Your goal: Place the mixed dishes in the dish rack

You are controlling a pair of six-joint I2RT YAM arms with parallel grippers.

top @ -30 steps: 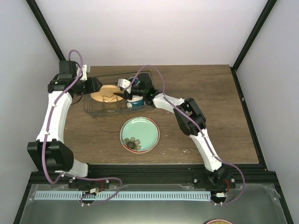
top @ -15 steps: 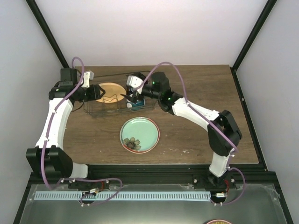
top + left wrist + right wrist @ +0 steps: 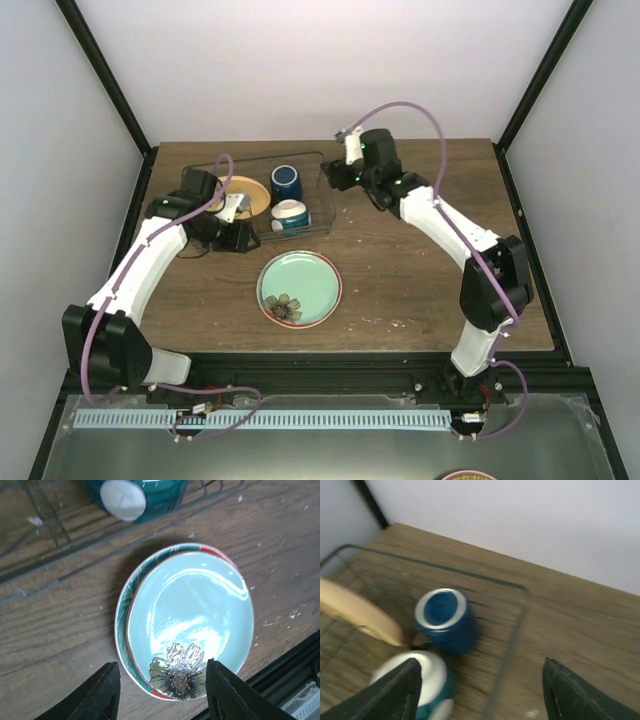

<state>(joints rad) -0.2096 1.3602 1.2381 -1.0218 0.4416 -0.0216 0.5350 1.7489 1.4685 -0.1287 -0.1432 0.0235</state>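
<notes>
Top external: orange-yellow plate (image 3: 250,192), dark blue mug (image 3: 286,182) and white-and-teal bowl (image 3: 290,214) sit in dish rack (image 3: 328,195) | mint-green plate (image 3: 299,288) on table (image 3: 440,280) just before rack, not yet loaded (the last item, by my count) | left gripper (image 3: 160,665) hovers over rack's front edge, jaws apart, empty | right gripper (image 3: 481,662) wide apart, empty, above rack's right end

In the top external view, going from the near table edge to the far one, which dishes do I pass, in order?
mint-green plate → white-and-teal bowl → dark blue mug. The orange-yellow plate is left out: it lies level with both bowl and mug.
</notes>
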